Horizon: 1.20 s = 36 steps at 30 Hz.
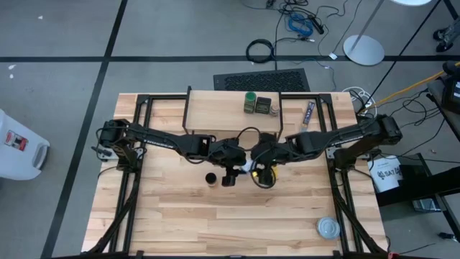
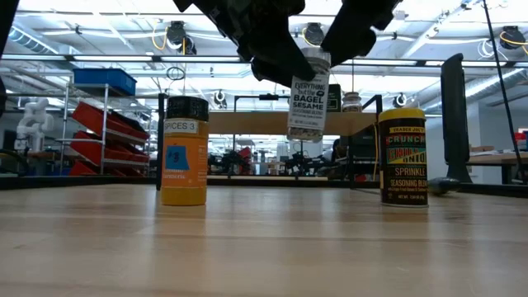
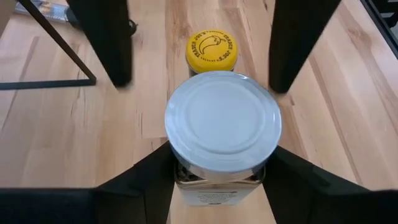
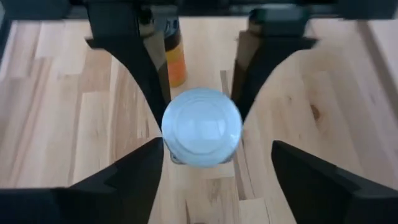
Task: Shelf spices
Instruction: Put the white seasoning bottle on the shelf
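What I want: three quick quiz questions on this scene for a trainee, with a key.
1. True or false: the white-lidded jar stands on the table.
2. Which gripper is clamped on that jar? A: left gripper. B: right gripper. C: neither.
3. How many spices stand on the shelf?

Key: 1 false, it hangs in the air. 2 A; the right gripper's jaws stand open around it. 3 three.

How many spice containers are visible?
6: green-lidded jar, dark tin and small glass jar on the shelf; orange jar, yellow-lidded jar on the table; white-lidded jar in left gripper. Others possibly hidden.
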{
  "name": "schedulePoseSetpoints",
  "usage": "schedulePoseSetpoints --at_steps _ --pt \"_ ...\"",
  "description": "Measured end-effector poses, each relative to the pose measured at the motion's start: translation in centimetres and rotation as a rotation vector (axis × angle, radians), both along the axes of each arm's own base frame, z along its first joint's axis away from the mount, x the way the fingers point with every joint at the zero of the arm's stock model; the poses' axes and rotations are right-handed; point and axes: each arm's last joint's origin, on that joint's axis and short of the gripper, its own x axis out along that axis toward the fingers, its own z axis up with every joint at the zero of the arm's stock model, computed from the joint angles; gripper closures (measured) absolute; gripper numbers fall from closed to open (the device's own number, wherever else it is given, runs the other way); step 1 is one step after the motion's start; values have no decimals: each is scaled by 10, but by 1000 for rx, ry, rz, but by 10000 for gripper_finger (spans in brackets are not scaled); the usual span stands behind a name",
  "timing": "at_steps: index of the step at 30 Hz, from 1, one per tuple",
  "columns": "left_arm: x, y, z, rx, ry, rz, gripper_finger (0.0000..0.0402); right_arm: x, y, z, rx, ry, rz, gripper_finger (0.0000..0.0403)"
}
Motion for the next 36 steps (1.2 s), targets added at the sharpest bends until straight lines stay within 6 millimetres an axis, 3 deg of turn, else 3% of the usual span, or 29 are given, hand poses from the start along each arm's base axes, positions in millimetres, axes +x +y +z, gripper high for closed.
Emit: schedulePoseSetpoints --at_steps 8,17,22,28,36 --pt "-7 4 11 22 2 -12 190 -32 0 20 -53 10 -93 105" --pt "-37 24 64 50 -100 30 189 -54 13 34 -51 -22 -71 105" --pt "-68 43 100 133 -190 77 189 -53 20 30 -58 1 -38 105" --pt "-99 74 130 253 -279 160 189 -50 21 27 -63 14 -32 105" --pt "-118 129 133 291 -273 222 189 -50 21 28 -72 13 -21 105"
